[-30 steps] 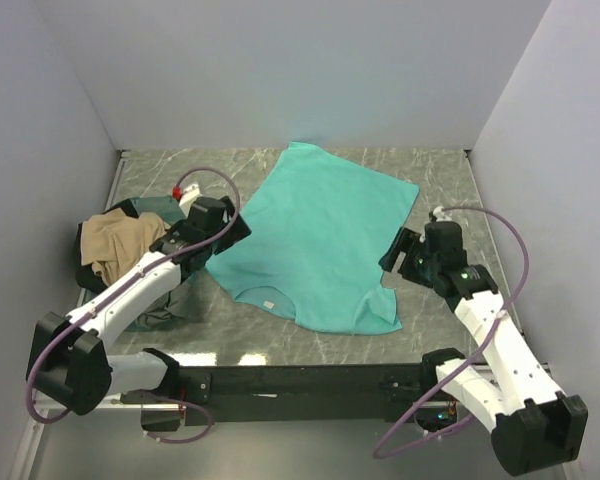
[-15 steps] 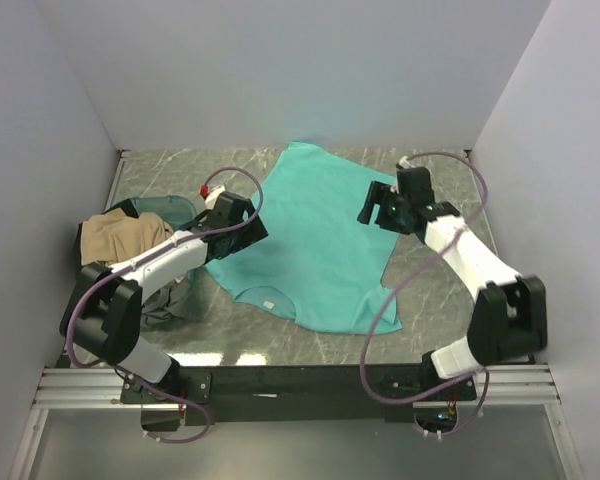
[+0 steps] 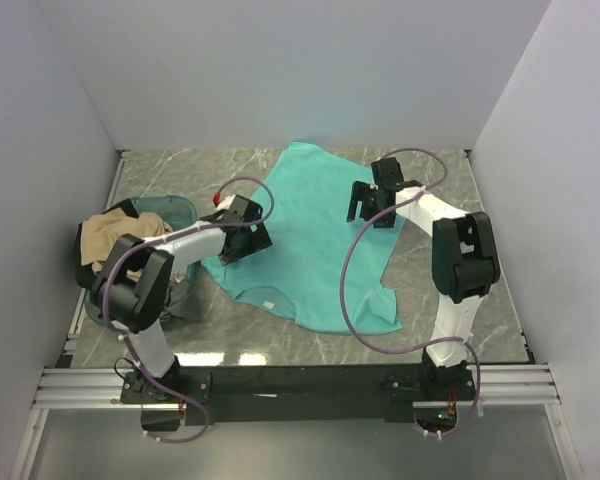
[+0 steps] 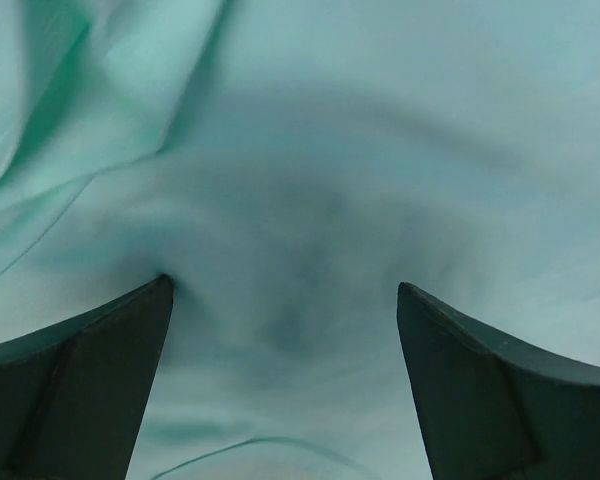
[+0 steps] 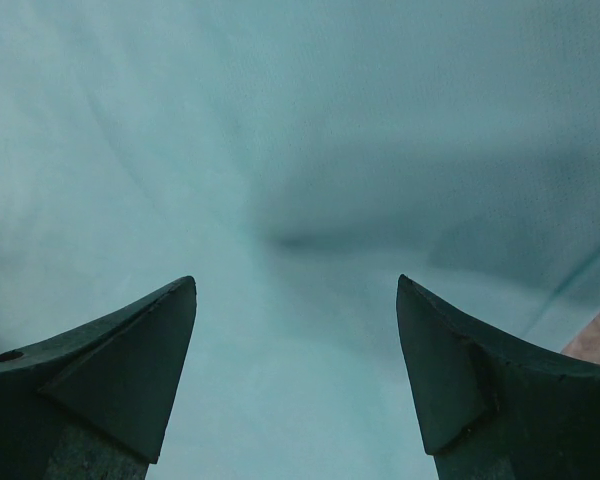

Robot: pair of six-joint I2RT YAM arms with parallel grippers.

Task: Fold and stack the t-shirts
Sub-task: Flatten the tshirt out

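A teal t-shirt [image 3: 315, 250] lies spread on the marble table, its white neck label [image 3: 268, 303] near the front. My left gripper [image 3: 257, 238] is open and low over the shirt's left edge; the left wrist view shows wrinkled teal cloth [image 4: 300, 200] between the spread fingers [image 4: 90, 390]. My right gripper [image 3: 362, 205] is open over the shirt's right side; the right wrist view shows smooth teal cloth [image 5: 280, 150] between its fingers [image 5: 450, 370]. A tan t-shirt [image 3: 120, 238] lies bunched at the left on dark shirts [image 3: 160, 305].
A translucent bluish tub [image 3: 175, 208] sits at the left under the pile of shirts. White walls close the table [image 3: 480, 290] on three sides. A bit of marble shows at the right wrist view's lower right corner [image 5: 598, 335].
Both arms have reached forward and inward over the teal shirt. The left gripper moved right onto the shirt's left edge, the right gripper moved up and left onto its right side.
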